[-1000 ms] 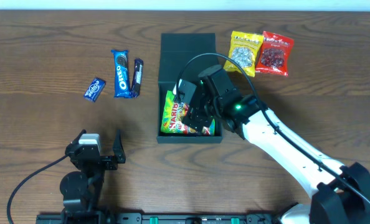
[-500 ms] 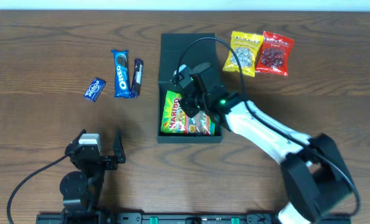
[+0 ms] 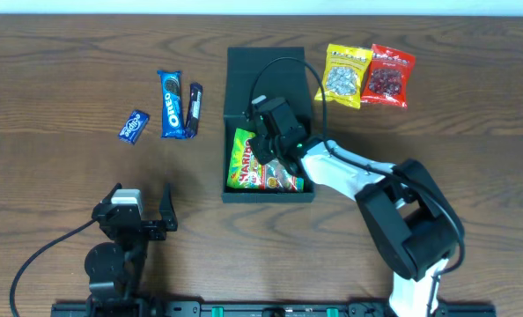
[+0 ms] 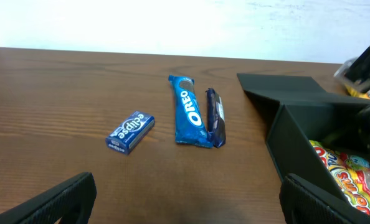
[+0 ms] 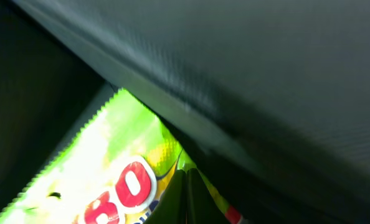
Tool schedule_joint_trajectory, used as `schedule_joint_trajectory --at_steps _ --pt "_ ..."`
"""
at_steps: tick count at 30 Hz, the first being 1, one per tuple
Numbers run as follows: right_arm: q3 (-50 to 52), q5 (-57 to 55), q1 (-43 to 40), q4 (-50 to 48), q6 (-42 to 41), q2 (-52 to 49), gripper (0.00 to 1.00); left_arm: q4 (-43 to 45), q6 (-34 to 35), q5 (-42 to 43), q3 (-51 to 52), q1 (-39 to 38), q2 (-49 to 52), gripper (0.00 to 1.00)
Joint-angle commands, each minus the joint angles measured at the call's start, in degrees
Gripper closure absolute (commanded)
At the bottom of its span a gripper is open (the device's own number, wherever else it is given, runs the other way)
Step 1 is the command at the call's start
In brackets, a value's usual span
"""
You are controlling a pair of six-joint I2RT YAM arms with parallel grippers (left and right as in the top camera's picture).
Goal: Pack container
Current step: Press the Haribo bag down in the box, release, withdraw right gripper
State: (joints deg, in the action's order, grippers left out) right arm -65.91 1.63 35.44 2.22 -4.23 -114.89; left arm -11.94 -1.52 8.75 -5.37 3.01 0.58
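The container (image 3: 268,195) is a dark box at the table's middle, its flap lid (image 3: 265,66) lying open toward the far side. A green Haribo bag (image 3: 242,164) lies inside it. My right gripper (image 3: 268,143) reaches down into the box above the bag's far end. In the right wrist view its jaws (image 5: 186,194) are pressed together with nothing between them, just over the Haribo bag (image 5: 110,180) and next to the container's wall (image 5: 235,74). My left gripper (image 3: 142,195) rests near the front left, wide open and empty (image 4: 185,208).
Left of the box lie an Oreo pack (image 3: 171,104), a dark bar (image 3: 194,107) and a blue Eclipse gum pack (image 3: 134,126). A yellow packet (image 3: 344,74) and a red packet (image 3: 389,75) sit at the back right.
My right gripper went from open to shut and shifted toward the box's far-left part. The Haribo bag stays in the box. The left arm has not moved.
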Motion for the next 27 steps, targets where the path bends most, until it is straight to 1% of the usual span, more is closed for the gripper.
schedule_joint_trajectory --at_steps 1,7,9,12,16,20,24,27 --pt "-0.57 -1.40 1.20 0.13 -1.09 -1.40 0.99 -0.44 -0.66 -0.33 1.55 0.31 -0.33 0.05" --pt "-0.57 -0.33 1.40 3.67 -0.76 -2.23 0.99 -0.44 -0.66 -0.33 1.55 0.31 -0.33 0.05" --pt "-0.57 2.93 1.40 4.48 1.01 -2.10 0.99 -0.44 -0.66 -0.33 1.55 0.31 -0.33 0.05" --pt "-0.59 5.99 1.40 6.62 1.31 -1.79 0.99 -0.44 -0.63 -0.35 1.55 0.31 -0.33 0.05" --pt "-0.63 5.95 1.38 7.93 1.31 -1.16 0.99 -0.44 -0.66 -0.33 1.55 0.31 -0.33 0.05" --pt "-0.74 5.79 1.33 7.87 1.31 2.08 0.99 -0.44 -0.66 -0.33 1.55 0.31 -0.33 0.05" --pt "-0.79 2.27 1.33 9.09 1.29 6.64 0.99 -0.44 -0.63 -0.33 1.55 0.31 -0.33 0.05" --pt "-0.79 -5.81 1.29 11.82 1.29 9.57 0.99 -0.44 -0.63 -0.33 1.55 0.31 -0.33 0.05"
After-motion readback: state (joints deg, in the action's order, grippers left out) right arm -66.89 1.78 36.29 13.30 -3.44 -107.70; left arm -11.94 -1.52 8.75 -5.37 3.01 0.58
